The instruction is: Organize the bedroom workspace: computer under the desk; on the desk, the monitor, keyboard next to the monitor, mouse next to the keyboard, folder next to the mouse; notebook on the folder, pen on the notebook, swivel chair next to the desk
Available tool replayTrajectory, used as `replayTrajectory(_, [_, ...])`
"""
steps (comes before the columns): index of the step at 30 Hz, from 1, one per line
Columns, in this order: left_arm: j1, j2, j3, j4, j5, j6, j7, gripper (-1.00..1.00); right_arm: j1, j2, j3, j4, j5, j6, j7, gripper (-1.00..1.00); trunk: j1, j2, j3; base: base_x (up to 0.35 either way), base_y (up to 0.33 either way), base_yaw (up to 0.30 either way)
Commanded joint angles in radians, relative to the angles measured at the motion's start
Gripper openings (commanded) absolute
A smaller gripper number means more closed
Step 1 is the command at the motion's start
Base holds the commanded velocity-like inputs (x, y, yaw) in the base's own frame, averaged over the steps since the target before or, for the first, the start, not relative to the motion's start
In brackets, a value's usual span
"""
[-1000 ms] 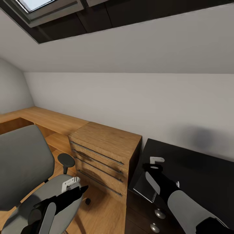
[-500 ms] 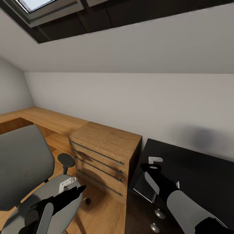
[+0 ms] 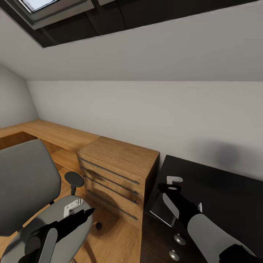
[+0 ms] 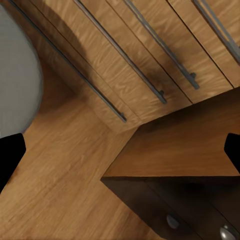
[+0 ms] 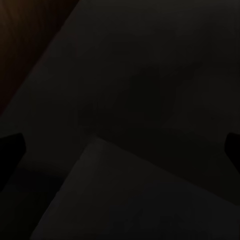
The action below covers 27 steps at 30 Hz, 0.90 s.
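Notebook [image 3: 163, 209] on desk [image 3: 233, 197] under right pincer [image 3: 168, 187]; pincers wide; no legible writing.

Soft, even daylight enters from the skylight [image 3: 40, 5] at eleven o'clock; a faint blurred shadow smudges the wall [image 3: 223, 155] at four o'clock; the right wrist view is nearly black.

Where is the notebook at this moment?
In the head view the notebook lies flat on the near left corner of the black desk, above the drawer unit's silver knobs, partly under the right arm and just right of the light-wood chest of drawers.
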Motion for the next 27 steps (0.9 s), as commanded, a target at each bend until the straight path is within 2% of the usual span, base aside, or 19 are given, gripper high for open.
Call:
replayTrajectory(1, [-0.001, -0.001, 0.004, -0.001, -0.004, 0.005, -0.008, 1.00, -0.001, -0.001, 0.006, -0.002, -0.007, 0.004, -0.008, 1.00, 0.000, -0.001, -0.001, 0.000, 0.000, 0.000])
replayTrajectory(27, [-0.001, -0.001, 0.013, -0.002, -0.005, 0.004, -0.008, 1.00, -0.001, -0.001, 0.006, -0.001, -0.007, 0.004, -0.008, 1.00, 0.000, -0.001, -0.001, 0.000, 0.000, 0.000])
